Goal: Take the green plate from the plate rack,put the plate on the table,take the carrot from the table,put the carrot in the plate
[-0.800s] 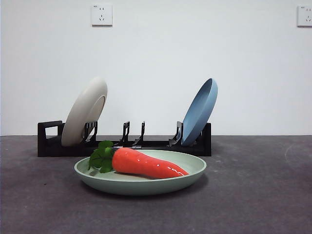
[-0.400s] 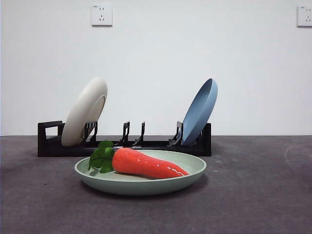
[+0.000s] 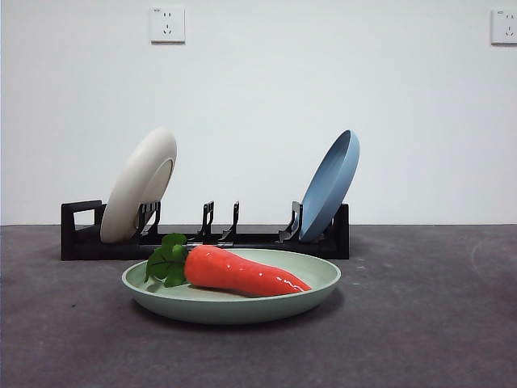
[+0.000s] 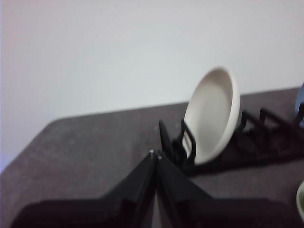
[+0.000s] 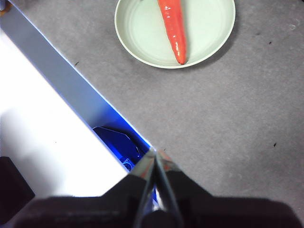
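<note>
The green plate lies flat on the table in front of the plate rack. The orange-red carrot rests inside it, leafy top to the left. From the right wrist view the plate and carrot lie well away from my right gripper, which is shut and empty near the table's edge. My left gripper is shut and empty too, held back from the rack's handle end. Neither arm shows in the front view.
A cream-white plate leans in the rack's left slot and a blue plate in its right slot; the middle prongs hold nothing. The cream-white plate is well away from the left gripper. A white surface lies beyond the table's edge.
</note>
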{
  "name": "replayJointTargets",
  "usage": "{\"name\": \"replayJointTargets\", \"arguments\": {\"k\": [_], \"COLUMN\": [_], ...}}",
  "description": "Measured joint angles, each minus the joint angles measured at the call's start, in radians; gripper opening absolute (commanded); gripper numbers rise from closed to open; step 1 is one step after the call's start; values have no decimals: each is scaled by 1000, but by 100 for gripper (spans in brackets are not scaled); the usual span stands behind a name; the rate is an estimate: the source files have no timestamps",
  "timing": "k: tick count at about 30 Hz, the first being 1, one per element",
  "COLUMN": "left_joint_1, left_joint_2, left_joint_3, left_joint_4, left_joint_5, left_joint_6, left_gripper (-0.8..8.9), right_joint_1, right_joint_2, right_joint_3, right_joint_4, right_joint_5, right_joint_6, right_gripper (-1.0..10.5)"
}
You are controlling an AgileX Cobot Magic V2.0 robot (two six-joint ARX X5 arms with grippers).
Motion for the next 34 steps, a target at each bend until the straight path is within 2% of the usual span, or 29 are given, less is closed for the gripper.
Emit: {"name": "replayJointTargets", "arguments": {"k": [8, 15, 34], "left_joint_1": [31, 42, 48], "left_joint_2": [-83, -117, -117], "left_joint_3": [-118, -128, -128], "left_joint_4": [-12, -174, -173], "left_joint_5": [0, 13, 30], "left_joint_6": [-16, -43, -61], "left_gripper": [-4, -3, -3], "right_joint_1": [0, 0, 0], "right_joint_2": [0, 0, 0], "right_joint_3": [0, 0, 0], "right_joint_4": [0, 0, 0], "right_joint_5": [0, 0, 0], "right_joint_6": [0, 0, 1], "right_gripper": [1, 1, 1]}}
